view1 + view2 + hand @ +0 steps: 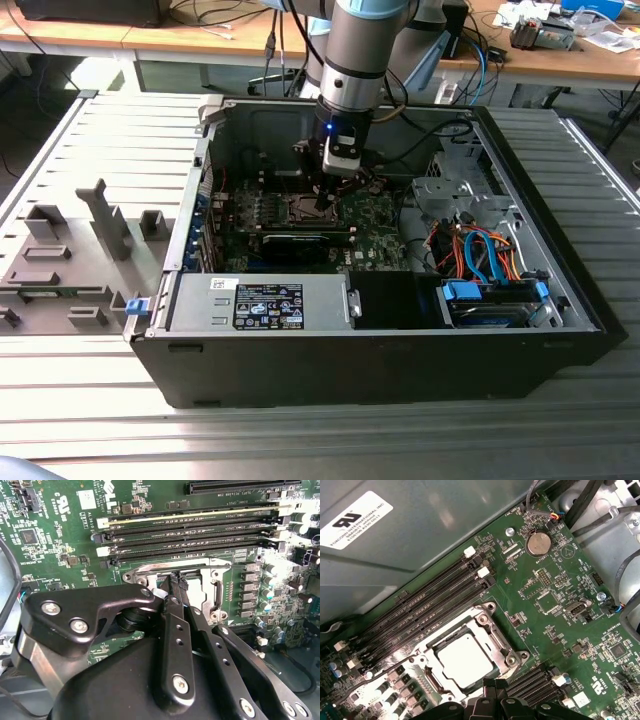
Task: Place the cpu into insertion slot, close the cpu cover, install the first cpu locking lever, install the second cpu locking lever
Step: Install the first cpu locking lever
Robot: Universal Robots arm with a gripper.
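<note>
Small silver-grey square cpu [465, 661] sits in the metal-rimmed square insertion slot [303, 208], and the thin silvery cpu cover frame [496, 639] looks down around it, so I'd say we're on the levers. In the exterior view the black claw [176, 581] is at 12 o'clock from the long black graphics card [300, 240]. It's pressed together at the socket edge. Lever work needs a steady push without slipping.

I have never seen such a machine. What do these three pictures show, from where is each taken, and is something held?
A robot arm with a gripper reaches down into an open computer case lying on a ribbed metal table. The exterior view looks from outside at the whole scene; both wrist views come from cameras on the arm. They show the green circuit board, where the cpu lies with the cpu cover around it. The fingers are together beside the cpu cover; whether they pinch anything, I cannot tell.
</note>
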